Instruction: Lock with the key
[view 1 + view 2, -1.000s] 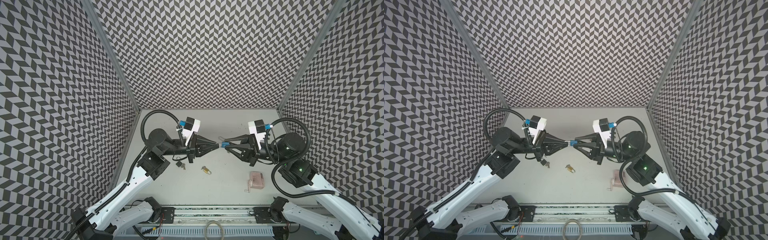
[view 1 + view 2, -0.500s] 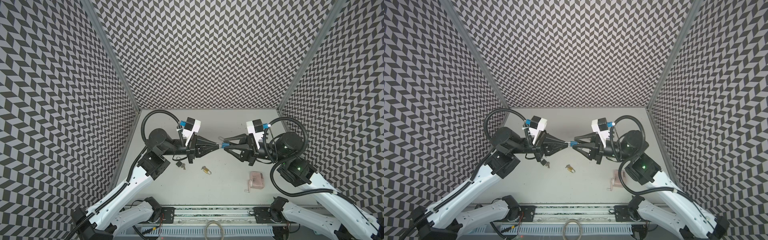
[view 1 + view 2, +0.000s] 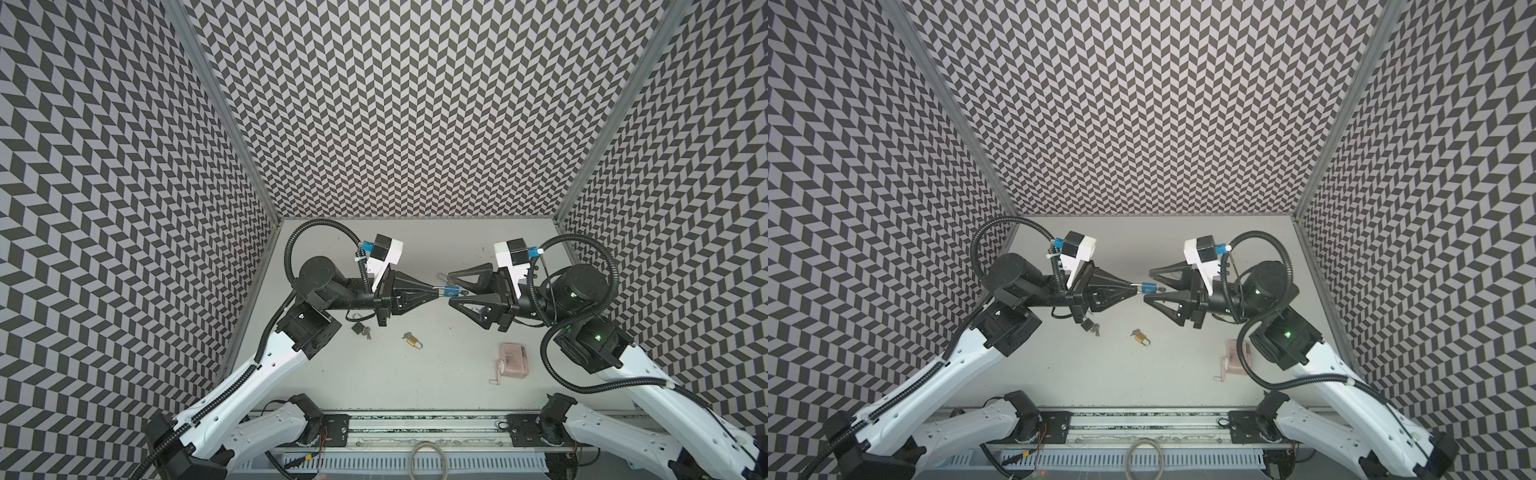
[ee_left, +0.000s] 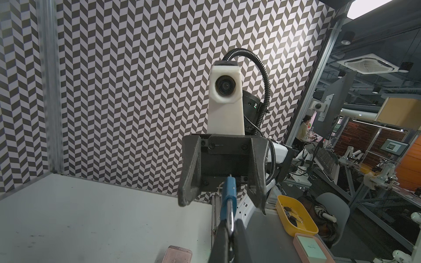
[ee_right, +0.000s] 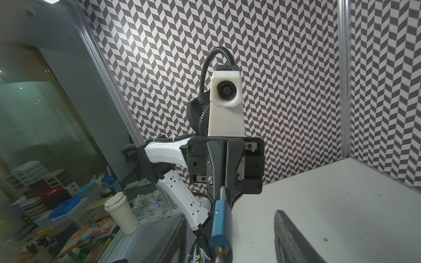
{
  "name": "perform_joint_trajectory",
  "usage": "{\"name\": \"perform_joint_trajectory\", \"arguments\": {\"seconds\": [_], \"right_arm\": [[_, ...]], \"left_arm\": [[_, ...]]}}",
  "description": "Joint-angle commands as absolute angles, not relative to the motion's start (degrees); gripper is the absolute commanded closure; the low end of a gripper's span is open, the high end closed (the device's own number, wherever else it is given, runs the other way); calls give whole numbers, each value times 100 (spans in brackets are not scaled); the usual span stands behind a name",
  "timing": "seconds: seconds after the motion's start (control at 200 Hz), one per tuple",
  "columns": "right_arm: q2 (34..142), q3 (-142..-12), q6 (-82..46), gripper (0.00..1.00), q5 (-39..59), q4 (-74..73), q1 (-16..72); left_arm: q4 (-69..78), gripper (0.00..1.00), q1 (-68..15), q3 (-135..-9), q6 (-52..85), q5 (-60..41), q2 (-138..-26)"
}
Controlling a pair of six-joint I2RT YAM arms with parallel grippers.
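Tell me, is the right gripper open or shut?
Open: the right gripper has its jaws wide apart around the blue padlock, not gripping it.

Black-and-white chevron walls [image 3: 395, 104] enclose a pale grey worktop [image 3: 436, 374] on three sides, joined by aluminium corner posts [image 3: 222, 108]. Beyond the open side lies a cluttered lab (visible only from the wrist views): a bright ceiling light panel [image 4: 385, 8], a glass partition [image 5: 34, 113], a yellow tray [image 4: 305, 222], a paper cup [image 5: 121, 214].
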State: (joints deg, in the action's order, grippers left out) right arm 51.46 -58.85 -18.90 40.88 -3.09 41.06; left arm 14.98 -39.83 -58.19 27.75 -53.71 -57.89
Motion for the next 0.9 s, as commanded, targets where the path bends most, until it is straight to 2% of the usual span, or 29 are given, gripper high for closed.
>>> {"name": "perform_joint_trajectory", "arguments": {"seconds": [0.0,0.075,0.3,0.36,0.531,0.896], "right_arm": [[5133,-5880,-1908,20,4070,-605,4089],[5103,-5866,-1931,0,3947,-600,4088],[5135,-5879,-1978,0,3940,-582,4087],[5143,-5880,-1967,8,4015,-606,4087],[5144,-5873,-1935,45,4003,-547,4087],[5150,-5875,-1969,75,4061,-568,4087]], "left_arm": [[1705,100,-3961,-5950,2782,-5457,-5767],[1705,100,-3964,-5941,2790,-5458,-5757],[1723,100,-3963,-5942,2805,-5456,-5759],[1731,100,-3963,-5944,2806,-5456,-5757],[1735,100,-3959,-5937,2817,-5458,-5761],[1767,100,-3960,-5934,2832,-5475,-5774]]}}
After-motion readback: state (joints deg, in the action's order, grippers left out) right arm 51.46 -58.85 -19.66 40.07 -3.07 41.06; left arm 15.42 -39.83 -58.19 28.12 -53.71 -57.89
